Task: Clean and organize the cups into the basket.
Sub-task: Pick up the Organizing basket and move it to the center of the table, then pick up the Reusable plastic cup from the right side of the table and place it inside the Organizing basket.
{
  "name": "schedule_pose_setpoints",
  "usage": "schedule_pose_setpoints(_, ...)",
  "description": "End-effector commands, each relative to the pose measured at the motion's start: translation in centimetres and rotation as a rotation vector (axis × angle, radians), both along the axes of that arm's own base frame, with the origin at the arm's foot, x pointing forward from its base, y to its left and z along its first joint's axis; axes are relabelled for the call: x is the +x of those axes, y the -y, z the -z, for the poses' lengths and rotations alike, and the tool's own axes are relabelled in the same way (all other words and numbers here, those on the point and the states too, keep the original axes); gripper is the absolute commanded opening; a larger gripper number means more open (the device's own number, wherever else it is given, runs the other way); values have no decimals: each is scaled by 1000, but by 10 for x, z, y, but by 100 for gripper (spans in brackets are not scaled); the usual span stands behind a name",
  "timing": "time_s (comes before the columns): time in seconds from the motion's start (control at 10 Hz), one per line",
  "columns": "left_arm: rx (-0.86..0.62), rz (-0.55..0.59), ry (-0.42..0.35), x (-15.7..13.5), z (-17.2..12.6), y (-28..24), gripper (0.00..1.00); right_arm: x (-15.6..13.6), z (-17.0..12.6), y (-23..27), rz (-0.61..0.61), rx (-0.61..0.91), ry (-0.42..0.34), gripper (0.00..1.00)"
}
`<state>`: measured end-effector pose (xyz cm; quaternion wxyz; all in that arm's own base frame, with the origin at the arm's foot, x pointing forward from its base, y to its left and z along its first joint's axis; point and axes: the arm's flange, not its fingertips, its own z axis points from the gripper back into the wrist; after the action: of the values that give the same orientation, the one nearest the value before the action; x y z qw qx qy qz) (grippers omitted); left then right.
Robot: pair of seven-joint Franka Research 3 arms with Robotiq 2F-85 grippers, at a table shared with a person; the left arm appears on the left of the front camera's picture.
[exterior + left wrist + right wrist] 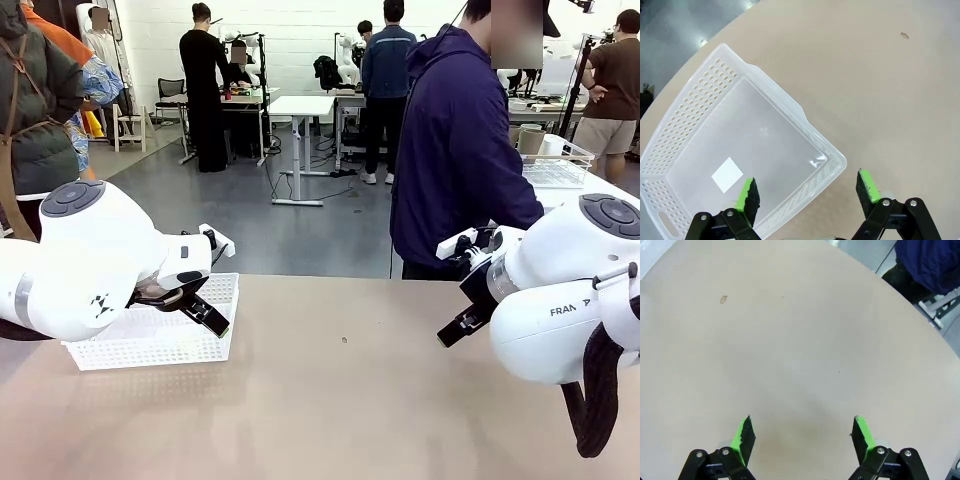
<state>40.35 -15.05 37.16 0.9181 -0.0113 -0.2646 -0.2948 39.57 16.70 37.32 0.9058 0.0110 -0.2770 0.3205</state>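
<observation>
White perforated plastic marks the basket [120, 355], which sits on the table [330, 420] directly under the left end effector [208, 316]. In the left wrist view the basket [695, 110] lies at a diagonal, with a square white label [727, 173] on its floor. The left end effector [807, 190] straddles one corner of it: one green pad [746, 195] hangs above the basket's floor just inside the long wall, while the other pad [867, 185] is outside the basket, above bare table [880, 90]. Its fingers are spread wide and pinch nothing.

A small dark speck [344, 340] lies on the table well apart from the basket, toward the middle. A person [455, 150] in a dark blue jacket stands at the table's far edge, well away from the basket. Nothing lies between the basket and the left end effector.

The left arm bends over the basket, with its wrist tilted down toward that corner. The right end effector [458, 328] hangs far from the basket, angled down over the table. In its own wrist view, the right end effector [802, 432] is likewise spread and holds nothing, with plain table [800, 340] and the speck [723, 299] beyond it.
</observation>
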Motion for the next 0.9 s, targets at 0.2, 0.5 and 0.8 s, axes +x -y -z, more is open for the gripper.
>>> schedule_pose_setpoints(0.2, 91, 45, -60, -72, -52, -30, 100, -109, -29, 25, -2, -77, -21, 100)
schedule_pose_setpoints(0.5, 148, 130, -51, -168, -81, -51, 100, -203, -26, 73, 71, -134, -29, 100)
schedule_pose_setpoints(0.8, 142, 119, -74, -92, -138, -21, 100, -74, -115, 14, 57, -128, -50, 100)
